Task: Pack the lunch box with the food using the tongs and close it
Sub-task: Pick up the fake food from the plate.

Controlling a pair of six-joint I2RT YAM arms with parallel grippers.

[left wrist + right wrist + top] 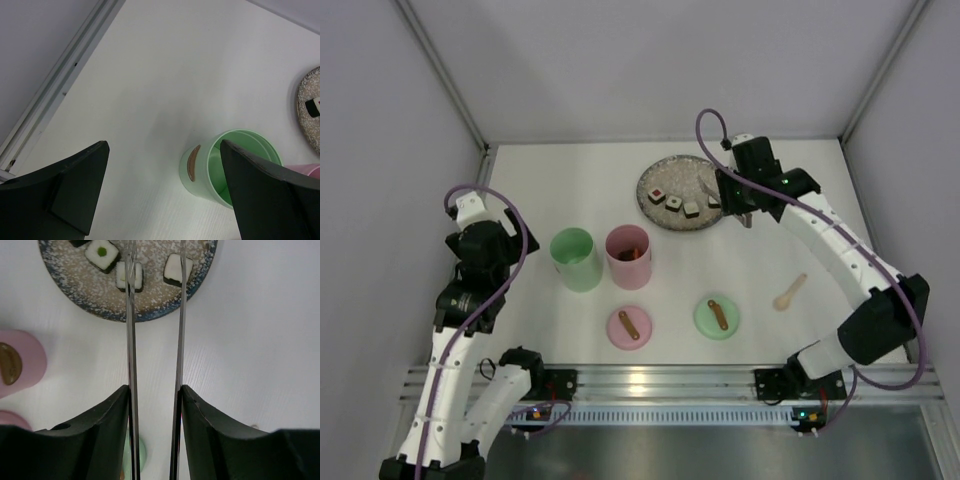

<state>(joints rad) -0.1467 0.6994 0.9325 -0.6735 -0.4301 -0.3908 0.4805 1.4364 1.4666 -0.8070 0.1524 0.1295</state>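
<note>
My right gripper (155,390) is shut on the tongs (131,350), whose two silver arms reach out over the speckled plate (85,295) and stand apart. Sushi pieces lie on the plate: one with a green centre (102,254), one under the left arm (120,276), one by the right arm (172,269). Nothing shows between the arms. From above, the right gripper (738,205) hangs at the plate's right edge. The lunch box is an open green cup (576,258) and an open pink cup (628,256) with brown food inside. My left gripper (162,145) is open, just left of the green cup (200,175).
A pink lid (628,326) and a green lid (717,317) lie near the front. A small wooden spoon (790,292) lies at the right. Walls close in the table on the left, back and right.
</note>
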